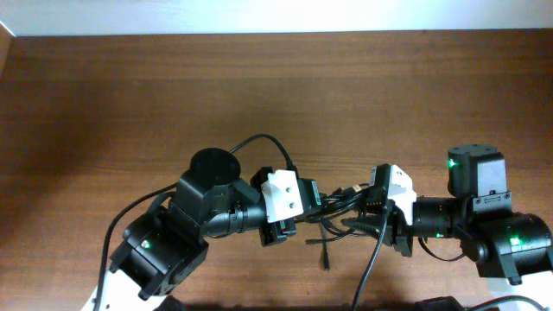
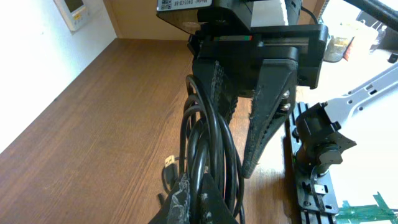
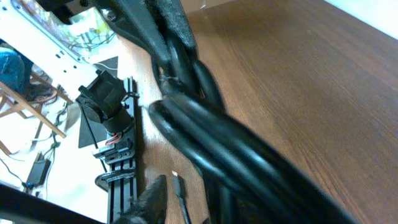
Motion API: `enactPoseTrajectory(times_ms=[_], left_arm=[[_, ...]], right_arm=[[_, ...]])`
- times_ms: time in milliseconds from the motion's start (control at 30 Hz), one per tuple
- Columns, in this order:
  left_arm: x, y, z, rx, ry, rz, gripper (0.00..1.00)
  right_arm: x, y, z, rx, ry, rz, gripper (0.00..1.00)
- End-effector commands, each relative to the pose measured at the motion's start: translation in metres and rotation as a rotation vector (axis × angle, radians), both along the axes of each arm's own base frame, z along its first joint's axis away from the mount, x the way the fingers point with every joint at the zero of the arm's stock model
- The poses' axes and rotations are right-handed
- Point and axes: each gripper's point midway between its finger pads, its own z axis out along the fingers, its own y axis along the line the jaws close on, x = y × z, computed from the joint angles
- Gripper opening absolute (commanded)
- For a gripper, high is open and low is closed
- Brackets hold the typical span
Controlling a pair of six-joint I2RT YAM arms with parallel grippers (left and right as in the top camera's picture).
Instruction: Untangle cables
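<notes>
The cables (image 1: 335,207) are a bundle of thin black cords stretched between my two grippers above the middle of the table. My left gripper (image 1: 313,206) points right and is shut on several strands; in the left wrist view its fingers (image 2: 181,198) pinch the cables (image 2: 208,143) together. My right gripper (image 1: 352,212) faces it from the right, its jaws apart and open, with the cords lying along one finger. In the right wrist view the cables (image 3: 211,124) cross the frame and hide one finger; the other finger (image 3: 152,198) stands clear of them. A loose cable end (image 1: 326,255) hangs toward the table.
A small plug (image 2: 169,162) lies on the wood below the bundle. A black mounting rail (image 2: 311,186) runs along the table's near edge. Thicker arm cords (image 1: 268,142) loop over both arms. Bare wooden table (image 1: 130,104) stretches left and back.
</notes>
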Motion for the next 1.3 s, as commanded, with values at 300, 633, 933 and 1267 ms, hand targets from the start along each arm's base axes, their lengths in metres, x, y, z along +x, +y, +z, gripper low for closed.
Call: enactPoseTrajectory(times_ms=[300, 633, 933, 1267], left_arm=[[0.047, 0.023, -0.001, 0.041, 0.010, 0.330, 0.00], [0.064, 0.035, -0.001, 0.037, 0.030, 0.470, 0.00], [0.031, 0.004, 0.024, -0.108, 0.099, 0.226, 0.00], [-0.004, 0.016, 0.072, -0.246, 0.006, 0.088, 0.00]], right_arm=[[-0.006, 0.001, 0.007, 0.035, 0.069, -0.008, 0.93], [0.031, -0.017, -0.009, -0.019, 0.341, -0.372, 0.96], [0.065, -0.052, -0.040, -0.194, 0.321, -0.630, 0.98], [0.119, -0.090, -0.116, -0.391, 0.560, -0.959, 0.98]])
